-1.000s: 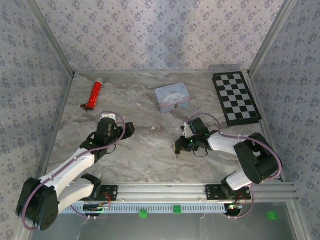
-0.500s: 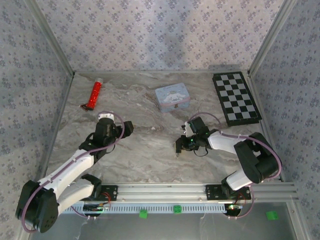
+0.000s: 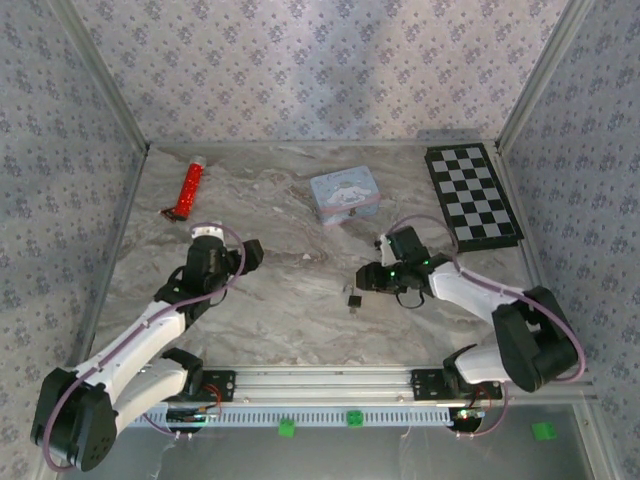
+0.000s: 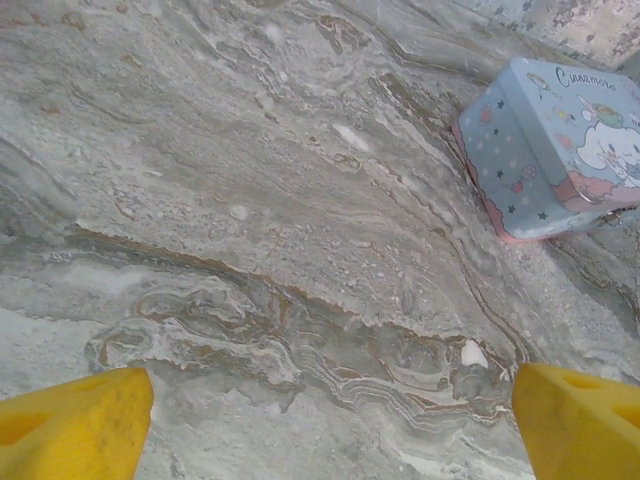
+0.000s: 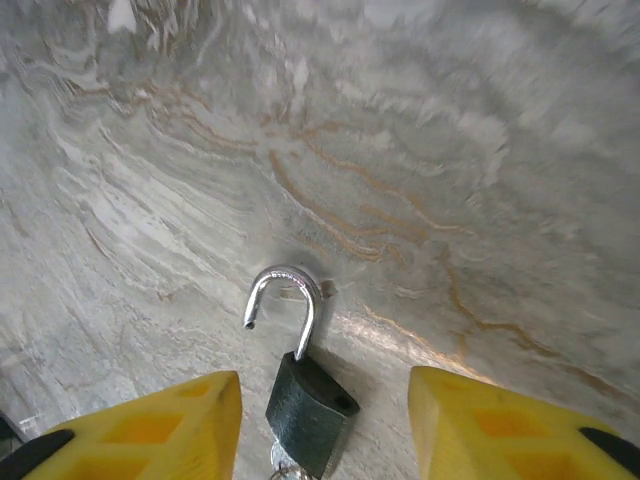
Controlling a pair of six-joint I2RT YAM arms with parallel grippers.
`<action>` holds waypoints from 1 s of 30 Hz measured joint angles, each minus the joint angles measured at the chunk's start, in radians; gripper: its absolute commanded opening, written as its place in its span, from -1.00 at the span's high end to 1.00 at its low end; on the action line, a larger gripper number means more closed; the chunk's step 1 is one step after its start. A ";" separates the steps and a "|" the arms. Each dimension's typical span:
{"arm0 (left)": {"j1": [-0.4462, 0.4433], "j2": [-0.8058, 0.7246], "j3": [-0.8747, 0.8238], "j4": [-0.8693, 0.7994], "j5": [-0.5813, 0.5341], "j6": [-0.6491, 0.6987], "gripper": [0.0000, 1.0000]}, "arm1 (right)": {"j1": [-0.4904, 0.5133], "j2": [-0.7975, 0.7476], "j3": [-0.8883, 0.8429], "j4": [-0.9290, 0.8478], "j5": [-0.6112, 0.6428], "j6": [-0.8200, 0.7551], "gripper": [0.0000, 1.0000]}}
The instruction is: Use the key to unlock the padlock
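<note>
looks unlocked with shackle [image 5: 313, 315] swung free, so lift right gripper [image 3: 368, 279], spread wide and empty, straight up off padlock [image 5: 310, 412] lying mid table [image 3: 280, 320] toward near edge, key [image 5: 283, 462] seemingly in its base, no nudging; left gripper [image 4: 330, 425] wide too.

key [image 5: 281, 462] below the padlock [image 5: 310, 402] — cut off at the bottom edge

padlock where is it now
In the top external view the padlock lies on the table right of centre, just left of the right end effector, with the pastel tin beyond it.
</note>
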 measured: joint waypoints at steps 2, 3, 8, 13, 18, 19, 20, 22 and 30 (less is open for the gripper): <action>0.002 -0.006 0.005 -0.010 -0.025 0.010 -1.00 | -0.026 -0.054 0.036 -0.040 0.024 -0.027 -0.98; 0.002 -0.010 0.010 -0.014 -0.043 0.008 -1.00 | -0.041 -0.082 0.057 -0.056 0.037 -0.048 -0.98; 0.002 -0.023 0.047 -0.023 -0.149 0.008 -0.99 | -0.106 -0.214 0.140 -0.090 0.168 -0.146 -0.98; 0.002 -0.023 0.081 -0.017 -0.294 0.039 -1.00 | -0.172 -0.306 0.143 -0.073 0.365 -0.181 -0.98; 0.002 0.064 0.097 0.043 -0.501 0.174 -1.00 | -0.248 -0.332 0.083 0.040 0.494 -0.228 -0.98; 0.006 0.100 0.101 0.063 -0.547 0.213 -1.00 | -0.263 -0.332 0.054 0.077 0.516 -0.241 -0.98; 0.010 0.132 0.103 0.082 -0.581 0.245 -1.00 | -0.275 -0.333 0.026 0.110 0.532 -0.253 -0.98; 0.030 0.209 0.106 0.126 -0.629 0.326 -1.00 | -0.296 -0.336 -0.056 0.195 0.561 -0.282 -0.98; 0.127 0.360 0.089 0.298 -0.638 0.473 -1.00 | -0.318 -0.331 -0.232 0.374 0.628 -0.387 -0.98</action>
